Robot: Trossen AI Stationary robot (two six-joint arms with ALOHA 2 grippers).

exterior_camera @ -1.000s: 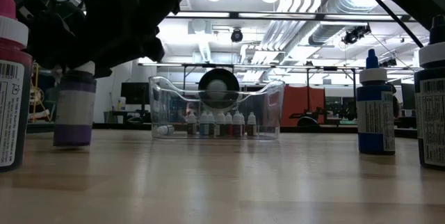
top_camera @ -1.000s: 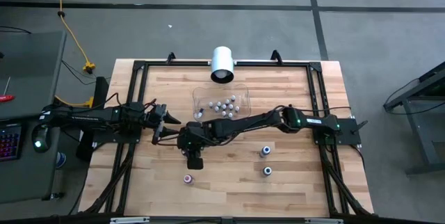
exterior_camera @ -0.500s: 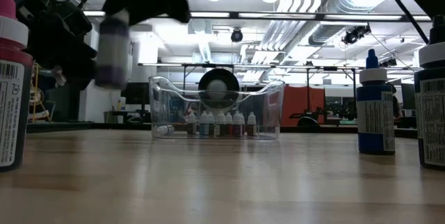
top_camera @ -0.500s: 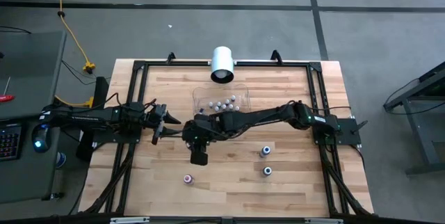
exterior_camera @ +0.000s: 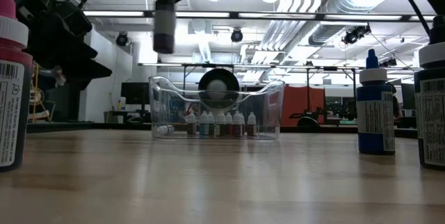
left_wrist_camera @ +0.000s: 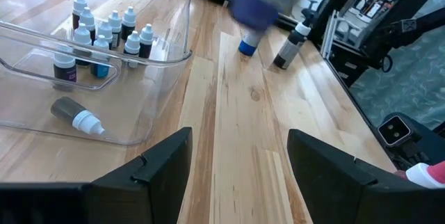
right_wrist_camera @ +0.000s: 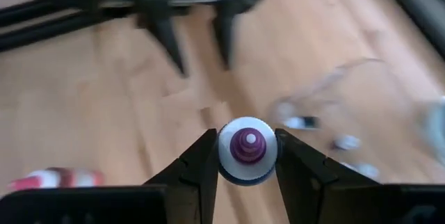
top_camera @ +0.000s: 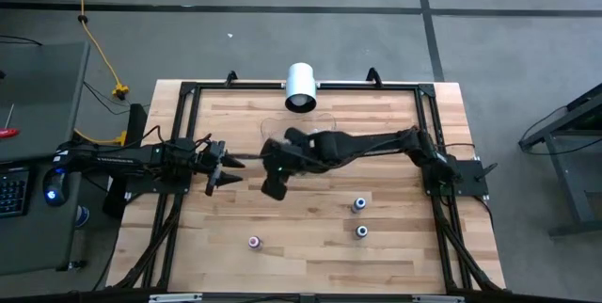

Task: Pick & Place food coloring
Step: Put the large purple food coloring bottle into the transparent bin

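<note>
- While resting near the back middle of the light wooden slatted table, clear shallow plastic tray holds a cluster of tiny white-capped food coloring bottles standing upright, plus one more bottle lying on its side apart from them on the tray floor.
- Just behind the tray, large white cylinder lying at the table's back edge, its dark open end facing the tray.
- Clamped between the half-closed fingers of the right gripper: a larger bottle with a white cap and purple tip, lifted clear of the table, in the low view hanging above the tray's left end.
- In the high view, right gripper reaching across to the table's middle, beside the tray.
- Left gripper at the left side of the table, fingers spread wide, holding nothing, pointing toward the tray.
- Left standing on the wood toward the front: one blue bottle and one black bottle on the right, one pink-red bottle further left.
</note>
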